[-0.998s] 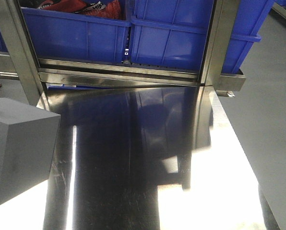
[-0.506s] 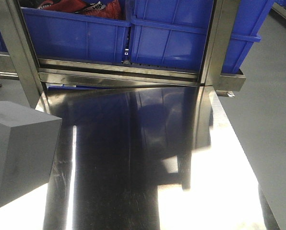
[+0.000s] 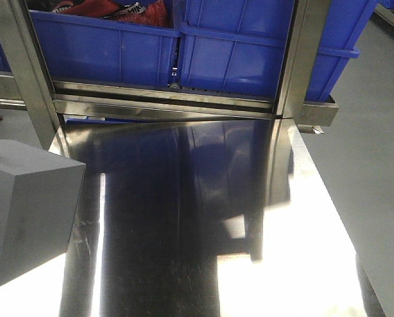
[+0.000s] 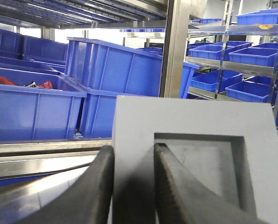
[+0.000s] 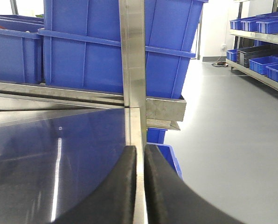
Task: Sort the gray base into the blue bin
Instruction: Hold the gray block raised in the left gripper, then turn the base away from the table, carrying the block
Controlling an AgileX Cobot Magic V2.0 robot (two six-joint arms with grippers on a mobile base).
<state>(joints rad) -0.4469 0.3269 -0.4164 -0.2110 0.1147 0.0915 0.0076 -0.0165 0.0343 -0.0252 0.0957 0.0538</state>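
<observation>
The left gripper (image 4: 132,150) is clamped on the gray base (image 4: 195,119): one of its fingers (image 4: 94,186) lies against the outer face and the other sits inside the square recess, with the block wall between them. The base is at the left edge of the counter (image 3: 184,218), well apart from the blue bin (image 3: 243,59) on the rack behind. The right gripper (image 5: 140,150) has its fingers closed on nothing, with only a narrow slit between them

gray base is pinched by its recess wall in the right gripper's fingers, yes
No, it is the left gripper whose fingers pinch the gray base by its recess wall; the left wrist view shows it. The right gripper is shut on nothing.
</observation>
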